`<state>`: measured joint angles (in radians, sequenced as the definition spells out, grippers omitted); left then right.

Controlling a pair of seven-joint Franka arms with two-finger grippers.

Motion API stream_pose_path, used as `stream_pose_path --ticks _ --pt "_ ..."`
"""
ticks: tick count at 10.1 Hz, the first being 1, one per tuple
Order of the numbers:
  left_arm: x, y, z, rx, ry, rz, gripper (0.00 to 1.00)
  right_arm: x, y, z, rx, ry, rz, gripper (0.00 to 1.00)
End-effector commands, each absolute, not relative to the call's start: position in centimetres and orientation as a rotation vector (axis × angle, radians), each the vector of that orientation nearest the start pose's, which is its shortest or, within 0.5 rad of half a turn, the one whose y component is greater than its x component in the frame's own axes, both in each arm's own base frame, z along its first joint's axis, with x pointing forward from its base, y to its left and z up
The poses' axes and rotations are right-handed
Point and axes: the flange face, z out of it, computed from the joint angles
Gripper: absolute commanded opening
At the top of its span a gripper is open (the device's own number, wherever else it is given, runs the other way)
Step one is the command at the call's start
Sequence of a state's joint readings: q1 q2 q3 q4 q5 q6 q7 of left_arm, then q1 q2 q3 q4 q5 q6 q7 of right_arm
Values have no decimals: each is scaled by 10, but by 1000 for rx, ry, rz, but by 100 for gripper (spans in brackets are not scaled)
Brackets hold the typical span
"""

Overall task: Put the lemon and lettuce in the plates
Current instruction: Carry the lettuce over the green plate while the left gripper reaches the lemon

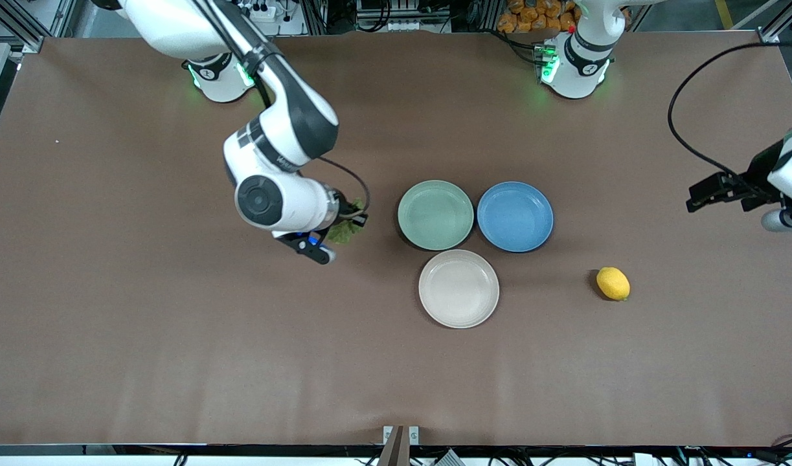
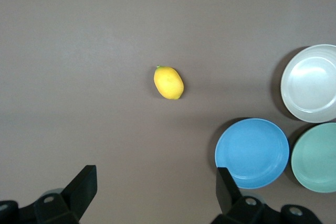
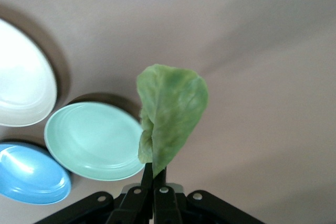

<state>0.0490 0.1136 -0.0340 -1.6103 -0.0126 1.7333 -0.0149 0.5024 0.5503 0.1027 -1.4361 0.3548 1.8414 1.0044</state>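
Observation:
My right gripper (image 1: 349, 221) is shut on the lettuce (image 3: 170, 116), a green wrinkly leaf, and holds it up over the bare table beside the mint green plate (image 1: 435, 214), toward the right arm's end. The lettuce also shows in the front view (image 1: 345, 230). The beige-white plate (image 1: 458, 288) lies nearer the front camera than the mint one. The lemon (image 1: 612, 283) lies on the table toward the left arm's end and shows in the left wrist view (image 2: 168, 82). My left gripper (image 2: 156, 187) is open and empty, up over the table's end, apart from the lemon.
A blue plate (image 1: 515, 215) lies beside the mint green plate, toward the left arm's end. All three plates hold nothing. A black cable (image 1: 687, 97) loops above the table near the left arm.

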Motion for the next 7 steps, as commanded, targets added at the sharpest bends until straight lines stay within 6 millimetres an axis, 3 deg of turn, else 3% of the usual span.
stream_pose_path --ticks 1,2,4,7 --pt "628 26 507 -3148 -74 -22 100 540 458 373 -2767 847 509 0" --pt "639 34 486 -3149 -125 -27 100 530 479 366 -2753 862 477 0" --pt "657 49 441 -3152 -233 -34 100 507 528 333 -2690 936 404 0" --pt "674 35 375 -3120 -515 15 100 467 577 299 -2660 973 343 0"
